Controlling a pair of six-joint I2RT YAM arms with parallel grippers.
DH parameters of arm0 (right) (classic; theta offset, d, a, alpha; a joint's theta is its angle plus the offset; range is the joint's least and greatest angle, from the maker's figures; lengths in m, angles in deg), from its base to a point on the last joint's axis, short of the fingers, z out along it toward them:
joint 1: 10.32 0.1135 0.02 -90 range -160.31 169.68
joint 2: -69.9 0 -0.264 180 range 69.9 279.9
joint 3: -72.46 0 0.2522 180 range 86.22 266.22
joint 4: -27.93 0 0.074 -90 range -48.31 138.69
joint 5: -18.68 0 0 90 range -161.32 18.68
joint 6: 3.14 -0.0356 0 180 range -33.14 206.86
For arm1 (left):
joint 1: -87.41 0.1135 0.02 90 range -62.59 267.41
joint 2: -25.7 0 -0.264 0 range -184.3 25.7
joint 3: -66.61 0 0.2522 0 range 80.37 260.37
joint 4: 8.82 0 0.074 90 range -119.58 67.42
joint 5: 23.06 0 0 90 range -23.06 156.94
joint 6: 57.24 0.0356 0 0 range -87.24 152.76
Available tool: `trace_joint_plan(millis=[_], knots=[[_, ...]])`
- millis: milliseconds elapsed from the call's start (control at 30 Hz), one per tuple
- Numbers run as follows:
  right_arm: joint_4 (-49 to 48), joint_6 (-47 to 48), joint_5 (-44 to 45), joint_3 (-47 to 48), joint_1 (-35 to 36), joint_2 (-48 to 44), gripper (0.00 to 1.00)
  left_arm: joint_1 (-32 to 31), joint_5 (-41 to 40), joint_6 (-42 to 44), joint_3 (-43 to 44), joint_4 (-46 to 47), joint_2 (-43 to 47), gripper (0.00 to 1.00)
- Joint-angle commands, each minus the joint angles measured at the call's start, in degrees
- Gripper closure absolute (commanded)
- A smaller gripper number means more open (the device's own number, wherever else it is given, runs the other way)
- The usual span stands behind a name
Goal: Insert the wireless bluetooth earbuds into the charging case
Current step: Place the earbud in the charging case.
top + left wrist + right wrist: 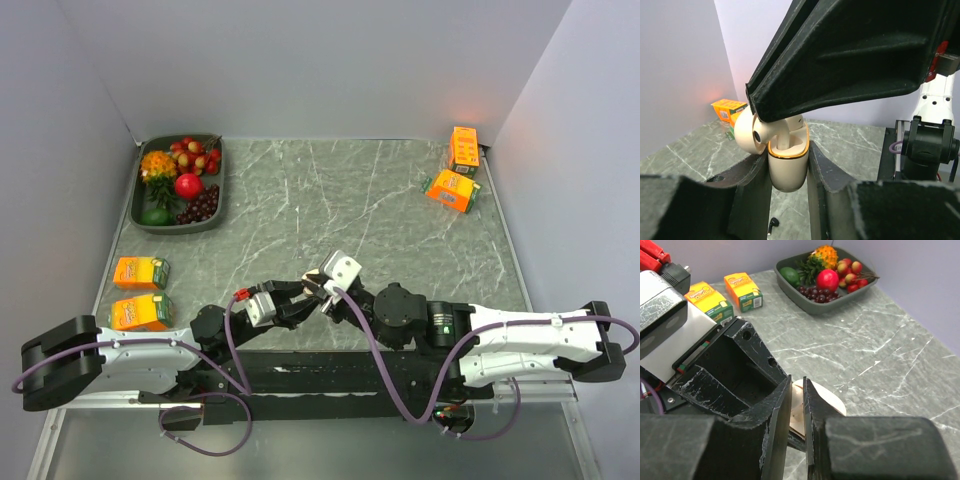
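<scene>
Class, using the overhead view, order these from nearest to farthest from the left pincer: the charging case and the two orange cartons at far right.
1. charging case: gripped by the left pincer.
2. front carton: right side.
3. corner carton: back right, behind the other.

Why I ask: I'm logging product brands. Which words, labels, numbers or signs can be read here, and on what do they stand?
No text can be quoted with confidence.
Left-side orange cartons: the fronts are printed, but the lettering is too blurred to read.
Far-right orange cartons: the print is too small to read.
Charging case: no marking is visible.
</scene>
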Motion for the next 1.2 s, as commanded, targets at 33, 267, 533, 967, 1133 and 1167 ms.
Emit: trace_joint_plan(millis=[33,267,533,967,1133,1167], knots=[[2.83,-1.81,-1.12,3.17,-0.59,0.59,0.78,-0.46,0.08,-0.56,0.82,8.92,1.6,0.99],[5.38,-2.95,-0.94,4.31,-0.59,0.07,0.73,-0.54,-2.38,-0.03,0.47,8.4,2.66,0.99],[5.74,-3.92,0.11,5.37,-0.51,-0.9,0.57,-0.46,-2.65,-0.03,0.21,8.75,2.66,0.99],[14.87,-5.58,-2.78,14.86,-1.12,2.26,0.55,-0.46,-3.61,0.23,0.12,8.84,1.78,0.99],[20.93,-11.28,-10.15,18.2,-4.72,4.02,0.53,-0.55,-4.4,0.41,0.03,8.75,1.96,0.99],[22.42,-12.0,-11.13,18.55,-5.25,4.19,0.53,-0.55,-4.49,0.5,-0.05,8.57,2.04,0.99]])
